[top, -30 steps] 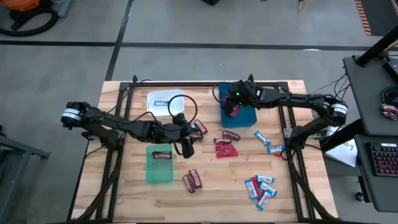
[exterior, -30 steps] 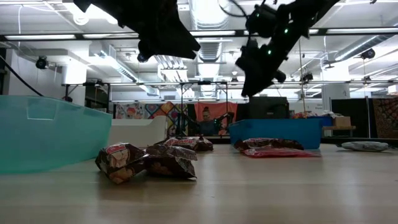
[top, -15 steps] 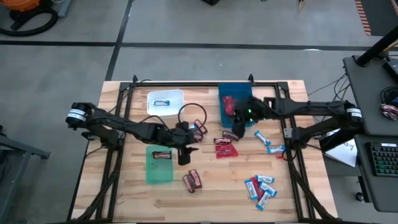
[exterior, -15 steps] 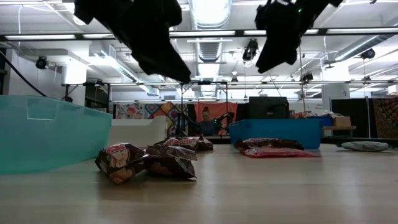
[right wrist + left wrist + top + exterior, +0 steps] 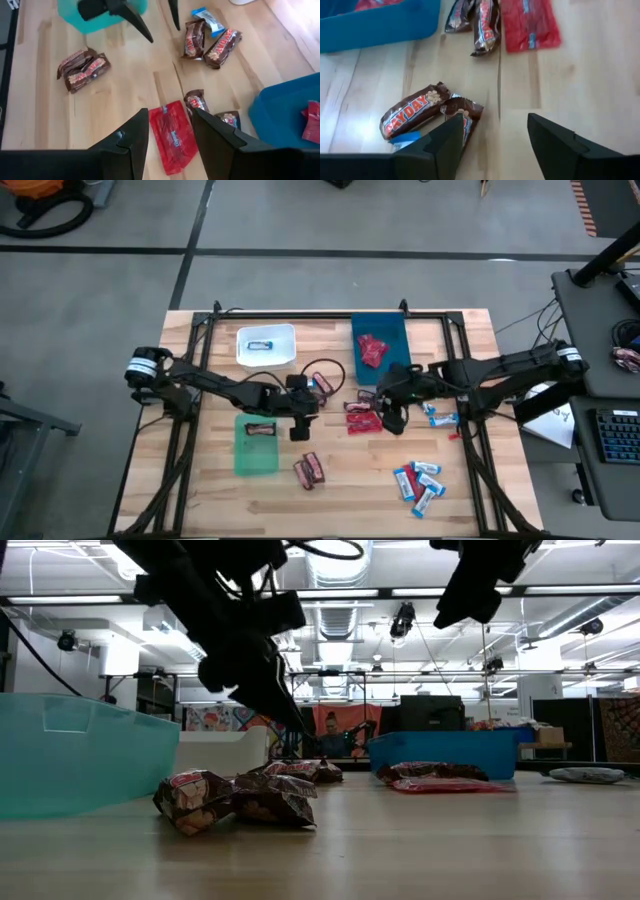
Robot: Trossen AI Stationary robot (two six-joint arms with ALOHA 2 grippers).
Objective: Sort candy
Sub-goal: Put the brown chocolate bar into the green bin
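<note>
Wooden worktop [image 5: 200, 490] carries scattered candy. Left jaws [image 5: 297, 425] hover mid-worktop beside green bin [image 5: 256, 445], spread apart, nothing held; brown bars [image 5: 427, 111] lie just beyond fingers. Right jaws [image 5: 393, 418] hover near blue bin [image 5: 380, 352], parted, empty, above red packet [image 5: 172, 135]. Red packets [image 5: 372, 350] already in blue bin, one brown bar [image 5: 261, 429] in green bin, one blue-and-white bar [image 5: 261, 346] in white bin [image 5: 266, 346]. Blue-and-white bars [image 5: 418, 480] clustered at worktop's near right; brown pair [image 5: 309, 469] near green bin.
</note>
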